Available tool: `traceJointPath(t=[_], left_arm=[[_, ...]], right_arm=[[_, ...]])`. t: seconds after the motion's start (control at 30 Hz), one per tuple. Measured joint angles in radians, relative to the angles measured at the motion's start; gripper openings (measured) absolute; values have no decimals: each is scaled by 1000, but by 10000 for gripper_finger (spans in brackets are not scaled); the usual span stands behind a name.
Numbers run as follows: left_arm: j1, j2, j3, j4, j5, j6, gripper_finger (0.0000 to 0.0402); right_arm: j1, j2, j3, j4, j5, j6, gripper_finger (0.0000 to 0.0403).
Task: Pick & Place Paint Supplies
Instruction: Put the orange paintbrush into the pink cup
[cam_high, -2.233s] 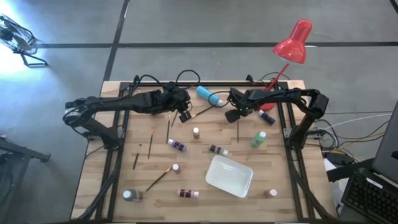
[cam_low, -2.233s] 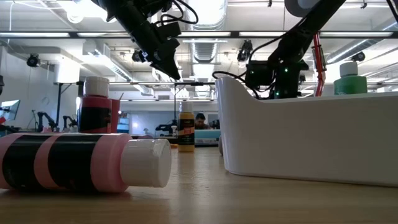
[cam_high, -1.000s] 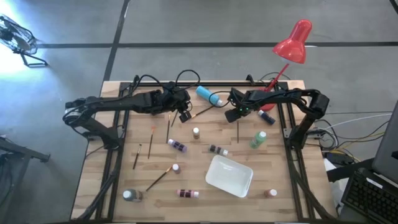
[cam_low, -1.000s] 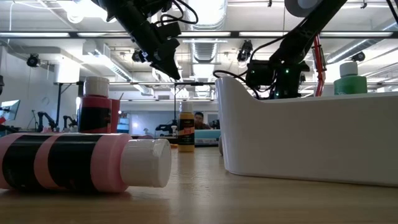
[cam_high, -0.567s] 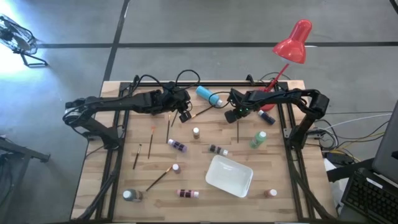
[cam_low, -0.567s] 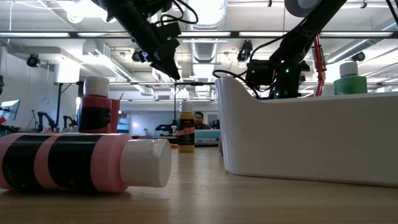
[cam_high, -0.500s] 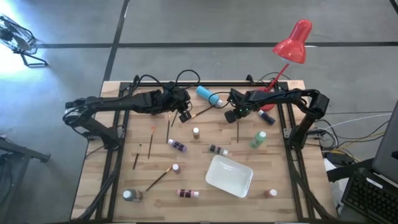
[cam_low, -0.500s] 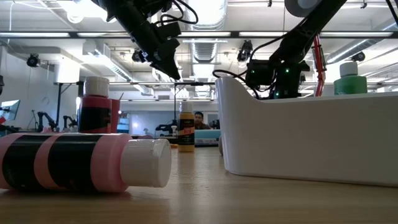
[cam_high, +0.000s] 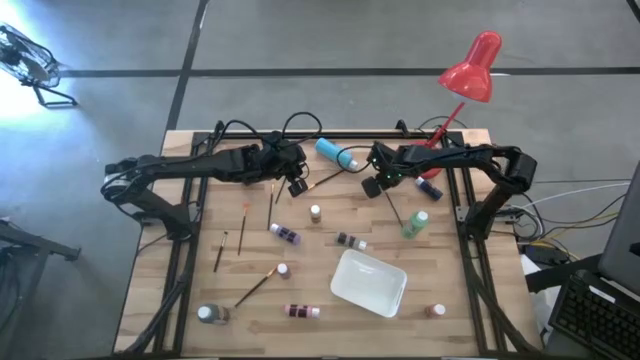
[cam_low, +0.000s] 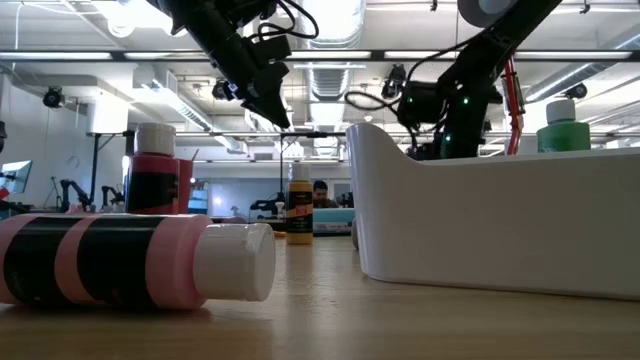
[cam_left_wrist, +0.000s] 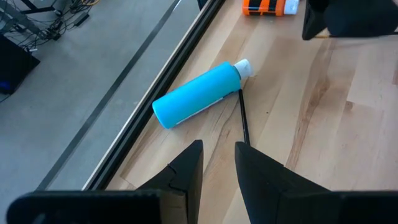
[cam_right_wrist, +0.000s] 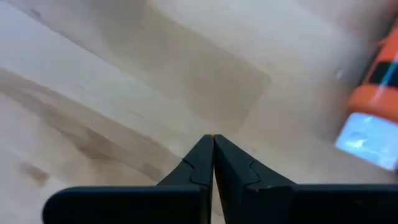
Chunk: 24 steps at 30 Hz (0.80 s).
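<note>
Left pincer slightly parted, right pincer closed, arms extended inward.

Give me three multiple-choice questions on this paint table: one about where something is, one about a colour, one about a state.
1. Where does the teal bottle lie?
A on the floor
B on the table, near its lamp-side edge
C on top of the lamp

2. What colour is the desk lamp?
A red
B blue
C white

3. How do the right gripper fingers stand?
A wide apart
B shut
C out of sight

Answers:
1. B, the high view shows the bottle on its side on the wood.
2. A, the lamp's shade and stem are red.
3. B, the right wrist view shows the two fingers pressed together.
</note>
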Motion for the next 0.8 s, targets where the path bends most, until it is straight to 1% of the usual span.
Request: traceJointPath(t=[0.17, 0.27, 0.4, 0.47, 0.57, 0.67, 0.8], left_arm=[[0, 0, 0, 4, 0, 0, 100], [0, 0, 0, 33, 1, 0, 100], [0, 0, -23, 133, 20, -16, 100], [0, 0, -45, 200, 46, -24, 100], [2, 0, -97, 351, 114, -25, 100], [6, 0, -151, 512, 204, -3, 100], [24, 1, -201, 731, 374, -5, 100]], right_arm=[[6, -114, 1, 18, 5, -28, 8], [18, -192, 1, 64, 5, -58, 8], [38, -294, 2, 144, 6, -88, 8], [52, -338, 2, 183, 7, -111, 8], [78, -394, 2, 239, 7, -142, 8], [110, -438, 2, 266, 4, -172, 8], [145, -483, 2, 284, -2, -198, 8]])
